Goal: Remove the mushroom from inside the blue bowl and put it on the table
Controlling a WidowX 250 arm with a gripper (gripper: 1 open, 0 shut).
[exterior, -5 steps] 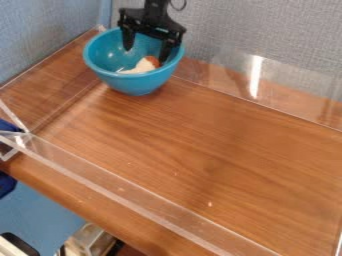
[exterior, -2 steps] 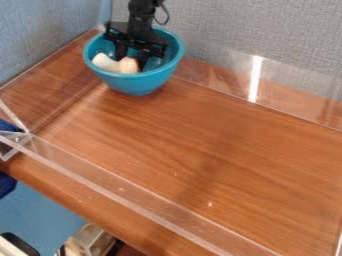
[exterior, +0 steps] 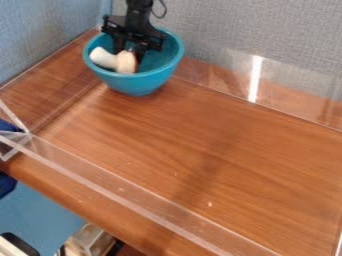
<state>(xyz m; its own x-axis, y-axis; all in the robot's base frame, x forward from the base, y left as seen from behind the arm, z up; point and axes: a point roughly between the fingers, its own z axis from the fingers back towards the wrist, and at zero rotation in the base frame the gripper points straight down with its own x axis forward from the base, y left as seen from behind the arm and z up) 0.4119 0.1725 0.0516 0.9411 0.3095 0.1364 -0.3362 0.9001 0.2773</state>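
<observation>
A grey-blue textured wall fills the top of the frame; below it my table (exterior: pixel 201 150), reddish-brown wood grain, runs from upper left to lower right, fenced by low clear walls (exterior: pixel 274 75). The bowl (exterior: pixel 134 62), glossy turquoise, stands on the wood in the upper left, close to the back wall. My pincer (exterior: pixel 128 50), black, comes down into the bowl from the top edge of the frame, which cuts off the arm above it. The mushroom (exterior: pixel 124 62) lies inside the bowl as a pale cream patch, just under my fingers and toward the bowl's left side. Its cap is plain to make out; a rounded pale tan lump shows just right of the white stem. My black fingers cover part of it, and the bowl's near rim hides the bowl's floor. My fingers stand on either side of the mushroom, but whether they already clench it or merely bracket it I cannot tell at this size. No writing or label is legible anywhere. At the left edge a small blue-and-white object (exterior: pixel 11 133) sits outside the clear wall, too cropped to identify. Below the table's near edge, at the bottom left, some pale clutter (exterior: pixel 87 240) appears on the floor, blurred. The rest of the tabletop shows only wood grain and glare from the clear walls.
</observation>
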